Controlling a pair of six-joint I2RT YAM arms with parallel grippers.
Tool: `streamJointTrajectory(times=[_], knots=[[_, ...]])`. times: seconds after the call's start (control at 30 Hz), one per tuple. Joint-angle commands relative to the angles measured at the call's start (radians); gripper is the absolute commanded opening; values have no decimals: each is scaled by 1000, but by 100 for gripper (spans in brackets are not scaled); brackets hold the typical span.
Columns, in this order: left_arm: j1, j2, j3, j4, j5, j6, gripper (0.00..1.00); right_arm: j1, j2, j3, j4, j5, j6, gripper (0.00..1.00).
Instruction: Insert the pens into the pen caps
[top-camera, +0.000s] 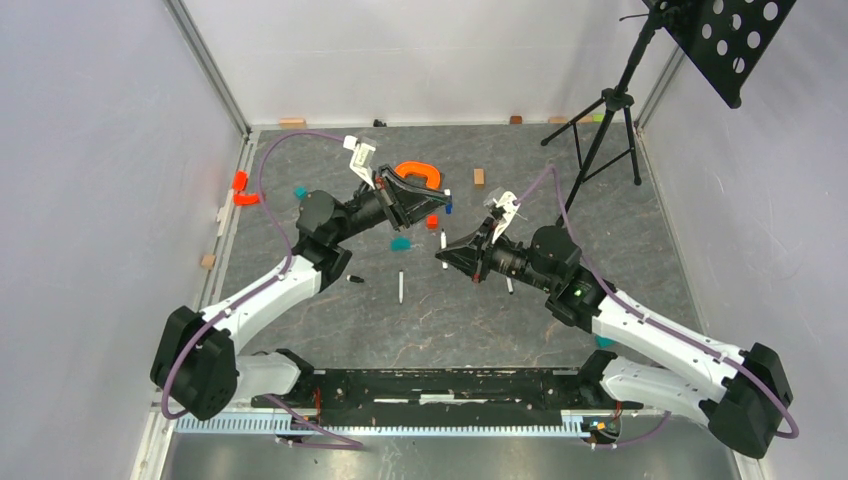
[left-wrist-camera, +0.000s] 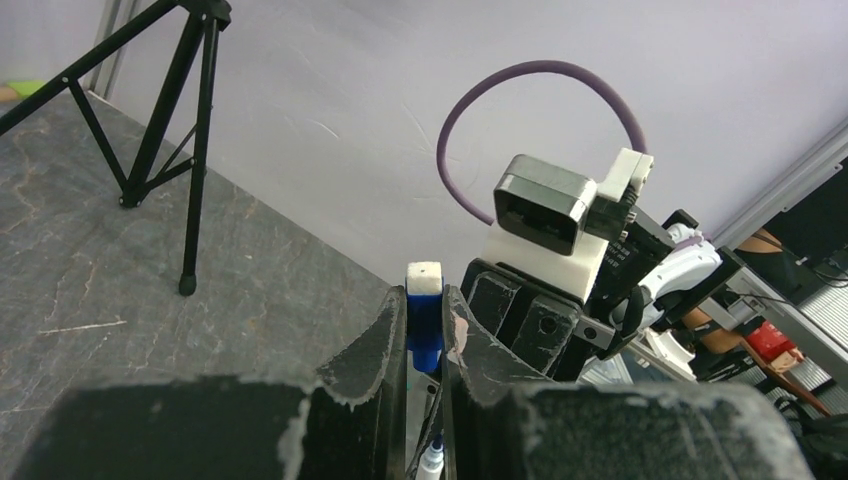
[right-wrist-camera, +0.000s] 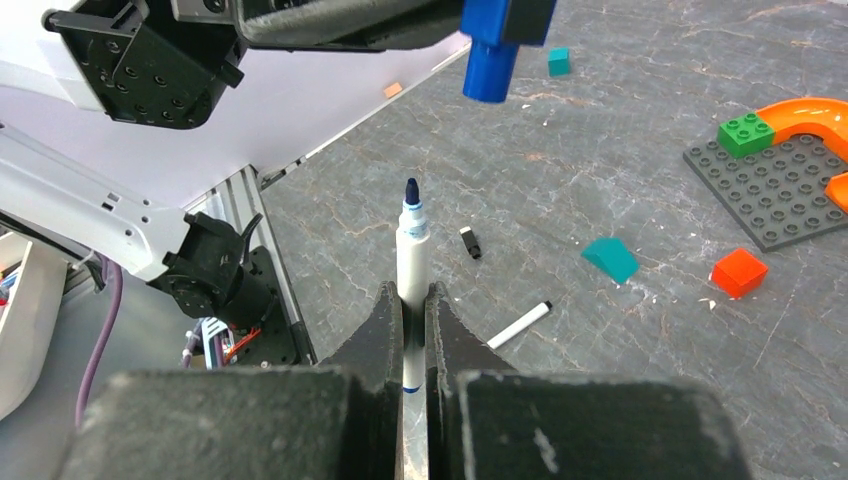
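**Sam:** What do our two grippers hold?

**Mia:** Our left gripper pinches the blue cap. Our right gripper is squeezed tight on the blue-tip pen, low on its white body. Both are up in the air over the middle of the table.

**Sam:** Which way is the cap from the pen?

**Mia:** The pen runs long-ways from the near edge to the far edge. Its tip points to the far edge. The cap hangs just past the tip, on the far side, and they do not touch. From the right wrist the cap looks a bit off to one side. So we think we must line them up first, then push them together.

**Sam:** How many pens do we count?

**Mia:** Three. One is held. The second pen lies flat, a bit toward the near edge. The third pen peeks out beside our right arm.

**Sam:** And caps?

**Mia:** We count two. One is the blue one. The other is a black cap, lying on the left-edge side of the second pen. We cannot find a third cap.
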Motion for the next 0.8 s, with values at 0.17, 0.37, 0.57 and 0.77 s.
streamJointTrajectory(times=[0.17, 0.37, 0.57, 0.77], knots=[[24, -6, 70, -27, 61, 16, 2, 3, -5, 35, -8, 8, -13, 0], [49, -17, 85, -20, 90, -10, 2, 3, -18, 18, 0, -10, -15, 0], [69, 1, 100, -32, 86, -23, 2, 3, -17, 15, -18, -17, -27, 0], [71, 5, 122, -68, 98, -48, 2, 3, -22, 14, -6, -32, -23, 0]])
